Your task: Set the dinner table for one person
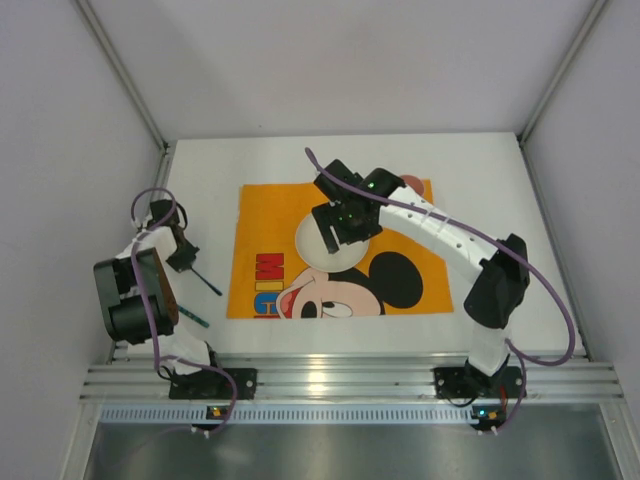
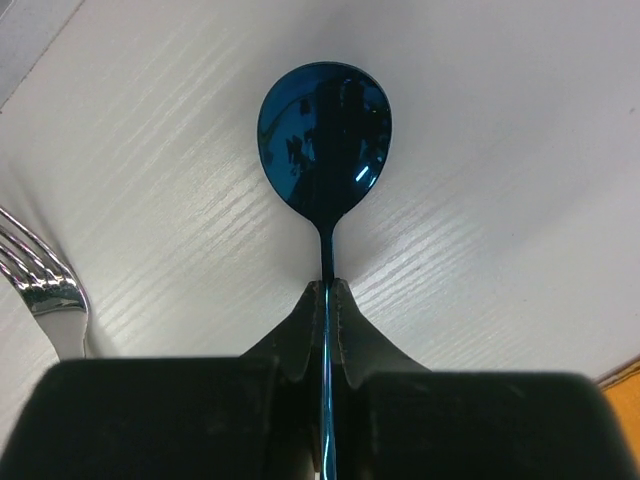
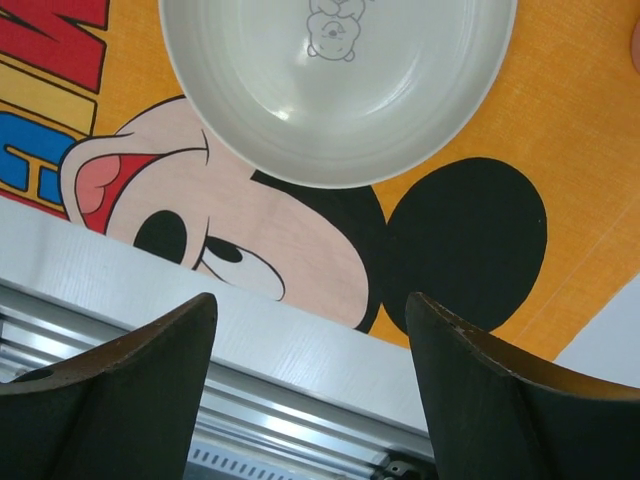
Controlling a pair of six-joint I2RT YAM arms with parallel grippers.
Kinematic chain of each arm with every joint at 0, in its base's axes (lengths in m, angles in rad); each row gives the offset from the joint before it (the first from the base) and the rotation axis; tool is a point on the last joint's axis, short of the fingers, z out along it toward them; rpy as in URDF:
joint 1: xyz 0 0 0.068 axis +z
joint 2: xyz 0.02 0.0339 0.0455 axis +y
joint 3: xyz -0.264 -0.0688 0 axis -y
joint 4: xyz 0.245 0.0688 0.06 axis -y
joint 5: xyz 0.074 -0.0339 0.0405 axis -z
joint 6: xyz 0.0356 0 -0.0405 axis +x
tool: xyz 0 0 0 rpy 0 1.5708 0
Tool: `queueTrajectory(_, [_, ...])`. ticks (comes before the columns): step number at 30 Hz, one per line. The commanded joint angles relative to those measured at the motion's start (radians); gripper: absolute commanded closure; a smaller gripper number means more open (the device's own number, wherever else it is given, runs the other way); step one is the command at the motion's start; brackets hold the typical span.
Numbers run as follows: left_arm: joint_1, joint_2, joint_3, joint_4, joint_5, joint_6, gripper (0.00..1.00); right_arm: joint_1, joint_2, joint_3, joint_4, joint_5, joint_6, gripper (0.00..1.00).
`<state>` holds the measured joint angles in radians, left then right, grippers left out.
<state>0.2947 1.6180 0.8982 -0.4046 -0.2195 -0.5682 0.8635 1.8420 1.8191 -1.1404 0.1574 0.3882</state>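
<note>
My left gripper (image 2: 328, 292) is shut on the thin handle of a glossy blue spoon (image 2: 325, 135). The spoon's bowl points away from it, over the white dinner table (image 2: 500, 150). From above, that gripper (image 1: 186, 258) is at the table's left side, and the spoon (image 1: 208, 280) juts toward the placemat. A silver fork (image 2: 40, 285) lies on the table just left of the spoon. My right gripper (image 3: 310, 310) is open and holds nothing. It hovers over the middle of the orange Mickey Mouse placemat (image 3: 560, 120), above a white bowl (image 3: 335, 90).
From above, the placemat (image 1: 270, 215) lies mid-table, and the bowl (image 1: 312, 245) on it is partly hidden by the right gripper (image 1: 345, 228). The fork (image 1: 193, 313) lies near the left arm's base. An aluminium rail (image 1: 350, 378) runs along the table's near edge.
</note>
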Motion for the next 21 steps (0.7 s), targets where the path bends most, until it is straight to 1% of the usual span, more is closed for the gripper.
queueTrajectory(1, [0.006,0.008,0.059,-0.108,0.040,0.068,1.00,-0.032,-0.047,0.002,0.036,0.024,0.014,0.24])
queueTrajectory(5, [0.004,-0.058,0.190,-0.167,0.037,0.154,1.00,-0.061,-0.096,-0.043,0.073,0.030,0.028,0.24])
queueTrajectory(8, [-0.003,-0.063,0.286,-0.209,0.040,0.179,1.00,-0.083,-0.147,-0.101,0.096,0.034,0.038,0.24])
queueTrajectory(10, [-0.008,-0.064,0.317,-0.230,0.061,0.176,1.00,-0.098,-0.171,-0.133,0.114,0.036,0.046,0.24])
queueTrajectory(13, [-0.045,-0.073,0.363,-0.231,0.091,0.172,1.00,-0.107,-0.219,-0.179,0.119,0.042,0.060,0.23])
queueTrajectory(15, [-0.092,-0.076,0.401,-0.238,0.107,0.172,1.00,-0.109,-0.256,-0.211,0.136,0.036,0.069,0.23])
queueTrajectory(16, [-0.107,-0.078,0.415,-0.250,0.141,0.168,1.00,-0.109,-0.265,-0.222,0.145,0.028,0.072,0.22])
queueTrajectory(18, [-0.160,-0.081,0.435,-0.254,0.187,0.134,1.00,-0.109,-0.299,-0.257,0.204,-0.039,0.074,0.22])
queueTrajectory(19, [-0.179,-0.082,0.436,-0.240,0.259,0.122,1.00,-0.109,-0.309,-0.271,0.234,-0.073,0.078,0.22])
queueTrajectory(20, [-0.233,-0.084,0.442,-0.234,0.275,0.093,1.00,-0.109,-0.332,-0.308,0.313,-0.150,0.089,0.21])
queueTrajectory(21, [-0.264,-0.086,0.447,-0.224,0.291,0.081,1.00,-0.109,-0.345,-0.326,0.356,-0.217,0.098,0.21])
